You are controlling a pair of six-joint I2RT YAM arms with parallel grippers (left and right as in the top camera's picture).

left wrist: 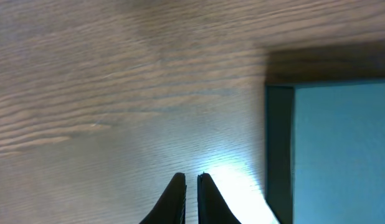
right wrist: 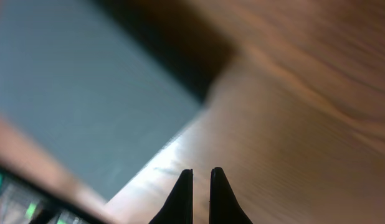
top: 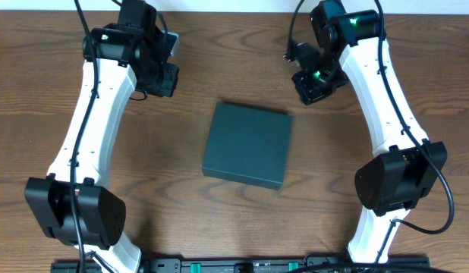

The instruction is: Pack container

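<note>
The wooden desk (top: pixel 234 45) fills every view. Its near edge is cut off behind a black rail (top: pixel 242 265) at the bottom of the overhead picture. Two white arms with black joints rise from that edge: the left arm (top: pixel 90 136) on the desk's left side and the right arm (top: pixel 386 106) on its right.

The container (top: pixel 247 145) lies flat in the middle of the desk, about midway between the side edges, with its lid down. It is turned a little out of square with the desk edges. No brand, label or writing can be read on it in any view.

The left claw (top: pixel 160 76) and right claw (top: pixel 310 87) hang toward the far edge, each clear of the container. From overhead, the wrist housings hide their tips.

The wrist cameras show what the overhead does not. The left claw (left wrist: pixel 191 180) has its fingers drawn together on nothing, above bare wood. The container (left wrist: pixel 342 149) is cut off by the right border of that view.

The right claw (right wrist: pixel 200 177) is likewise closed and empty. That view is blurred. The container (right wrist: pixel 74 93) runs off the top-left, and green lights in the lower-left corner are too smeared to identify.
</note>
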